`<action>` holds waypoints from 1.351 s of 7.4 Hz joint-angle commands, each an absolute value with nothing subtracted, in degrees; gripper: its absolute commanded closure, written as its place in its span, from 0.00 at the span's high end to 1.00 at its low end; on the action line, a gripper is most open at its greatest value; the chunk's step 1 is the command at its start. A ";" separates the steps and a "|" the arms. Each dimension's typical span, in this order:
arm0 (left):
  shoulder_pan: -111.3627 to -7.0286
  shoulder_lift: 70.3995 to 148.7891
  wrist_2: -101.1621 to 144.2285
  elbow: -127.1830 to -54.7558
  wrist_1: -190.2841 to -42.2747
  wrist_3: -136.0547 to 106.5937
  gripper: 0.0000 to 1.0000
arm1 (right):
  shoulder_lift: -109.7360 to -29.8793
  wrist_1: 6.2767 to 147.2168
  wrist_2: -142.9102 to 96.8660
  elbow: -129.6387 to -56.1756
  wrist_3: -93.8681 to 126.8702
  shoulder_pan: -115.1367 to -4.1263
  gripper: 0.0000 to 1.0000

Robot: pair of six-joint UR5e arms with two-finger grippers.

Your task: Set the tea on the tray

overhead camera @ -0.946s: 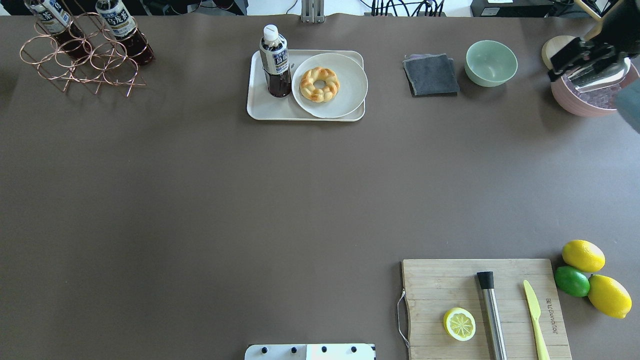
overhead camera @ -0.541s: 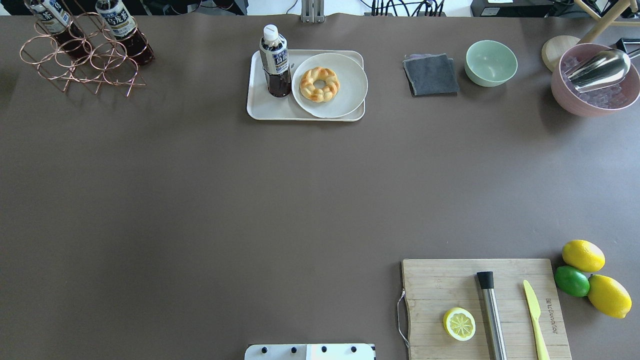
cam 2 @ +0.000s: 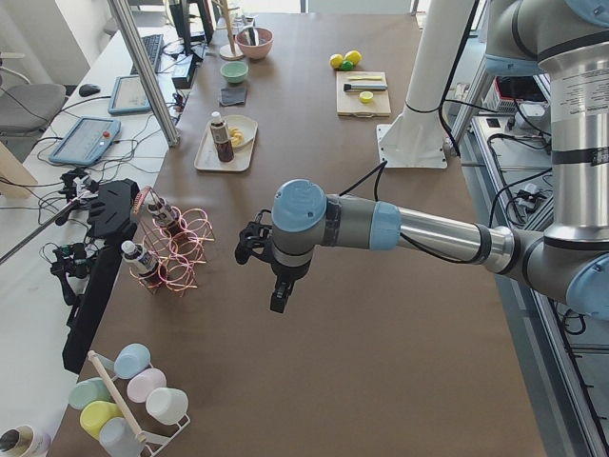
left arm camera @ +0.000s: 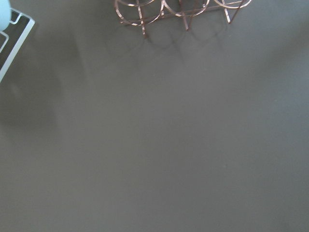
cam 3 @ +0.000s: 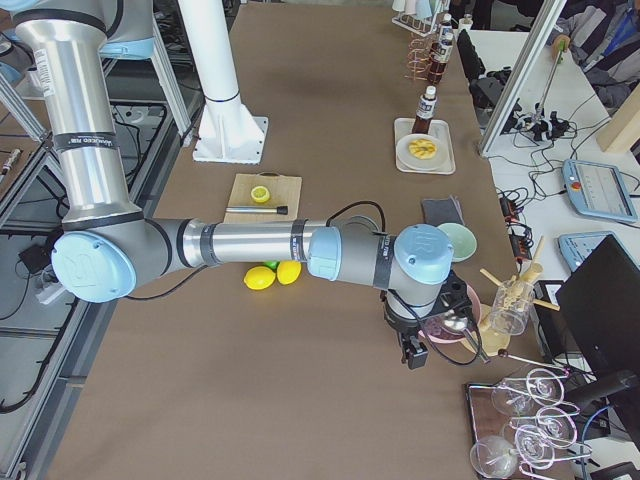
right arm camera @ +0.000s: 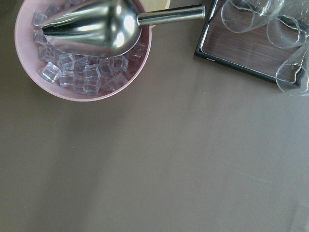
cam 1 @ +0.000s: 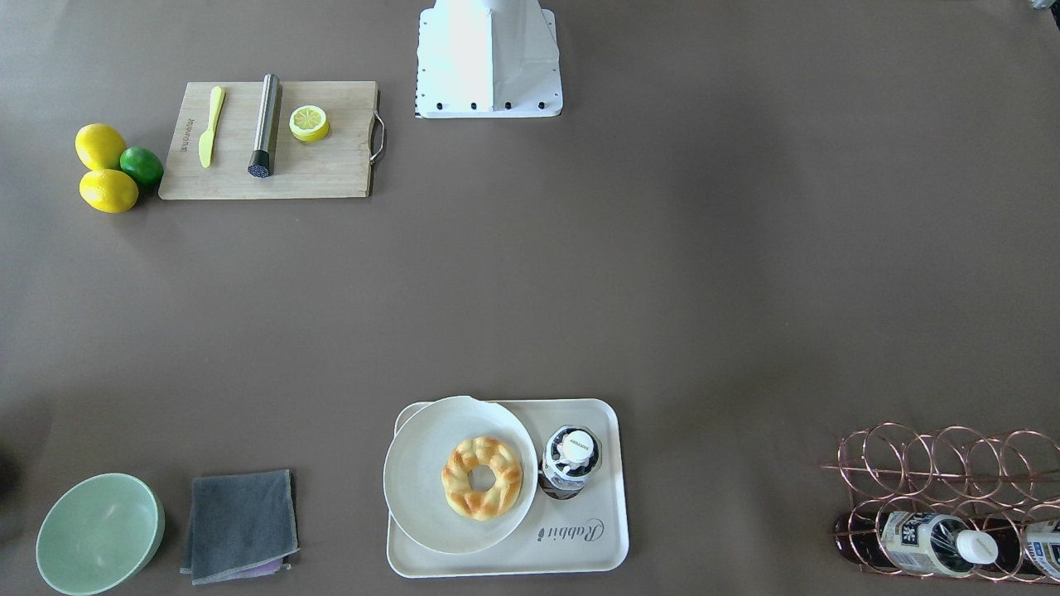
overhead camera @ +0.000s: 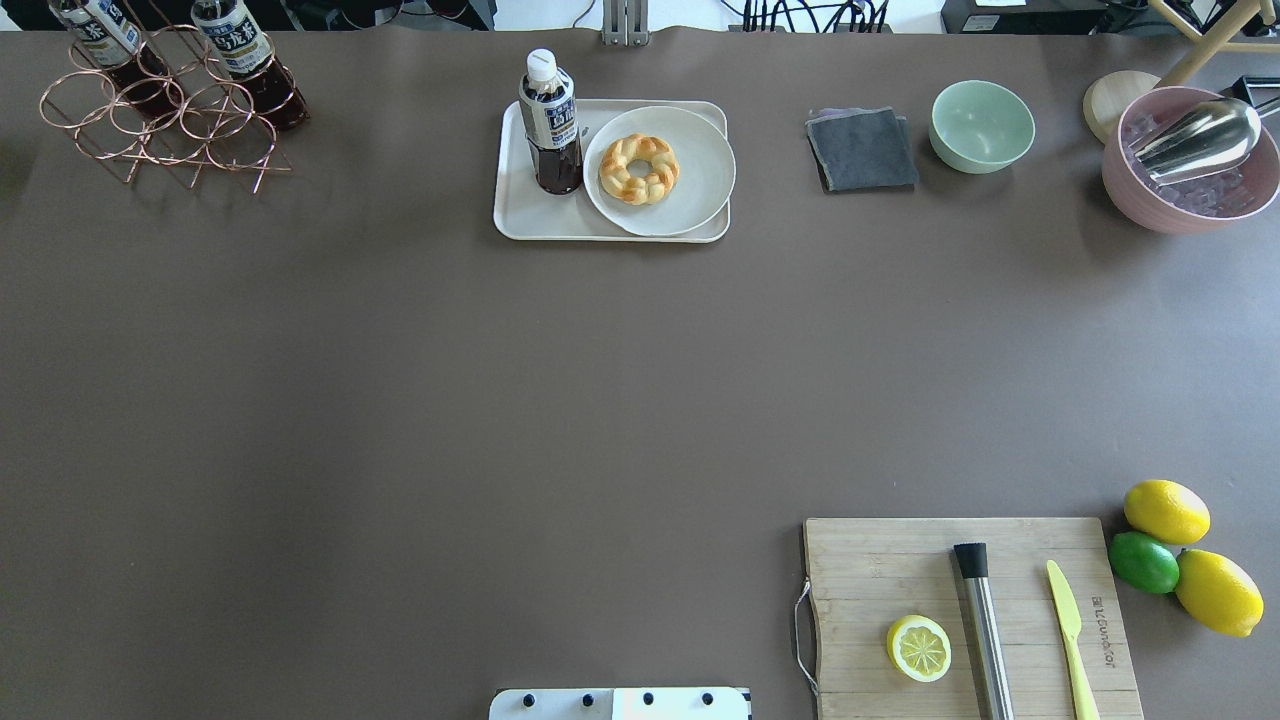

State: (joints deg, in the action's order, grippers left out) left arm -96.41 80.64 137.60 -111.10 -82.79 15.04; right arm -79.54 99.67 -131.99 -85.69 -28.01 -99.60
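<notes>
On tray [cam 1: 604, 472] lettered "Rabbit": tea [cam 1: 571, 459] upright beside plate [cam 1: 414, 463]. Left gripper [cam 2: 278, 293], right gripper [cam 3: 410, 350]: jaws open.

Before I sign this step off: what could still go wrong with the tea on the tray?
The tea stands upright, tall and narrow, close beside the plate, which overhangs the rim of the tray; a nudge could tip it. The right gripper hangs close to the ice bowl, so its next move might clip that.

left end effector [cam 2: 277, 301], right end effector [cam 3: 411, 358]: open | rack bottle [cam 1: 1043, 539]: edge-cropped
</notes>
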 commanded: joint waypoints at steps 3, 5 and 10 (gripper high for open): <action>-97.38 78.75 137.02 -110.91 -85.33 15.56 0.97 | -80.86 99.40 -130.27 -85.87 -28.56 -102.22 1.00; -97.56 79.80 133.70 -112.14 -85.43 15.56 0.97 | -82.52 99.58 -127.29 -88.58 -29.53 -102.22 1.00; -100.72 78.93 132.19 -115.58 -85.43 16.08 0.97 | -86.48 101.50 -127.70 -95.43 -29.44 -102.22 1.00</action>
